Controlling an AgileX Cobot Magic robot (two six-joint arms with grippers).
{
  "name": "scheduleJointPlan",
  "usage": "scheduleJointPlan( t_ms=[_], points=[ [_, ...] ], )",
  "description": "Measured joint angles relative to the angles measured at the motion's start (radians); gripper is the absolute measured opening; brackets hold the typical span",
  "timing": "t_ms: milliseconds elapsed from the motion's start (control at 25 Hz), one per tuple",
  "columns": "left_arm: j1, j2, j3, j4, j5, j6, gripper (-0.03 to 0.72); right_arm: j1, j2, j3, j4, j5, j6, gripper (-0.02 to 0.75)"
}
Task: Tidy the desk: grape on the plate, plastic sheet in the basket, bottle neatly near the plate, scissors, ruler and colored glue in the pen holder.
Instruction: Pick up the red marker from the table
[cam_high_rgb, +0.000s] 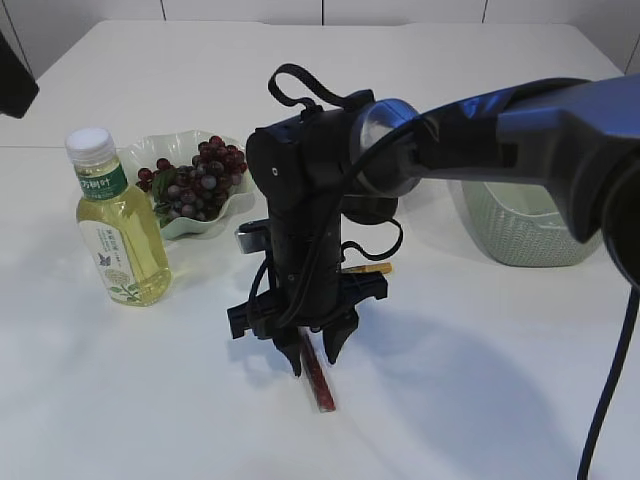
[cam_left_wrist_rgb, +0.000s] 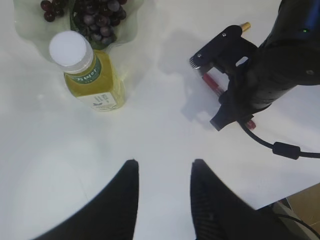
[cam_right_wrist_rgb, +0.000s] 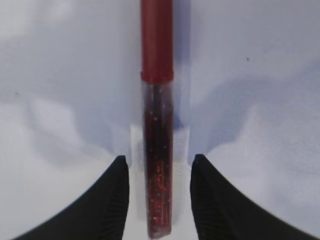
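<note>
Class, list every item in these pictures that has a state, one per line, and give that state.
Bottle: upright, capped.
Grapes: on the plate.
Glue: lying flat, between the right pincer's open fingers.
Left pincer: open, empty.
Basket: upright.

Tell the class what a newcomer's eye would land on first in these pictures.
The right gripper dominates the middle of the table, its open jaws straddling a red glitter glue tube lying flat. At the left stands a bottle of yellow drink, upright beside a plate heaped with dark grapes.
</note>
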Motion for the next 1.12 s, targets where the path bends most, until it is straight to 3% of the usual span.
scheduleJointPlan(
  t_ms=[1120],
  points=[
    [0.000,0.000,0.000,0.000,0.000,0.000,0.253,-0.002,0.014,0.000,-0.007,-0.030,0.005,0.322]
  ],
)
